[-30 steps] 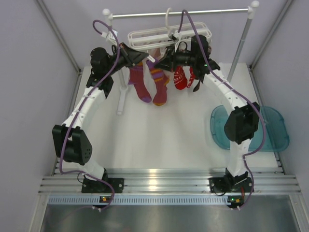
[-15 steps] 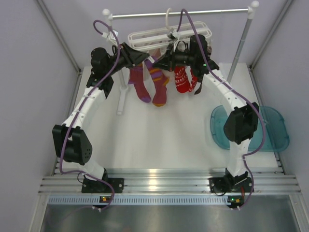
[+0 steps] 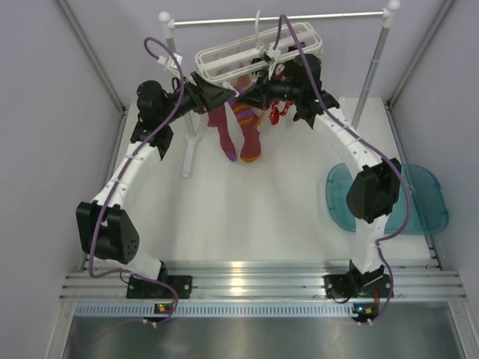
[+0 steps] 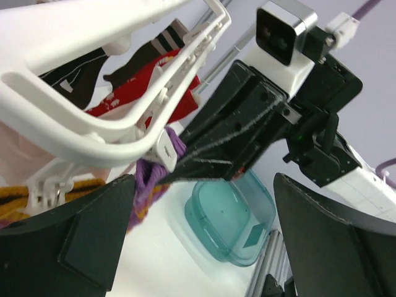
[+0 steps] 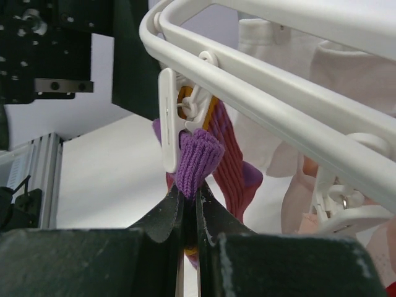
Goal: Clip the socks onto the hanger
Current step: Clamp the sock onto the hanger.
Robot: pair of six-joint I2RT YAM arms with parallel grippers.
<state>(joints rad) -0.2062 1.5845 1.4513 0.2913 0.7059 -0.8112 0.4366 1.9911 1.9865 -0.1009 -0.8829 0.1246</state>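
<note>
The white slatted hanger (image 3: 258, 54) hangs tilted from the rail. Two purple-magenta socks (image 3: 238, 133) dangle below it, and a red sock (image 3: 282, 112) hangs behind my right arm. My right gripper (image 5: 190, 199) is shut on the purple ribbed cuff (image 5: 197, 161) of one sock, which sits in a white clip (image 5: 167, 124) under the hanger frame (image 5: 278, 83). My left gripper (image 4: 204, 180) stands wide open with nothing between its fingers, just left of that clip. From the left wrist I see the red sock (image 4: 151, 80), a dark striped sock (image 4: 77, 71) and the purple sock (image 4: 147, 180).
The silver rail (image 3: 277, 20) rests on white posts (image 3: 373, 67) at the back. A teal plastic container (image 3: 420, 198) lies on the table at the right. Pale socks (image 5: 346, 68) hang on further clips. Grey walls close in on both sides.
My left gripper has opened wide and drawn back a little to the left. The hanger has tipped up and the socks have swung. My right gripper keeps its hold on the cuff.
</note>
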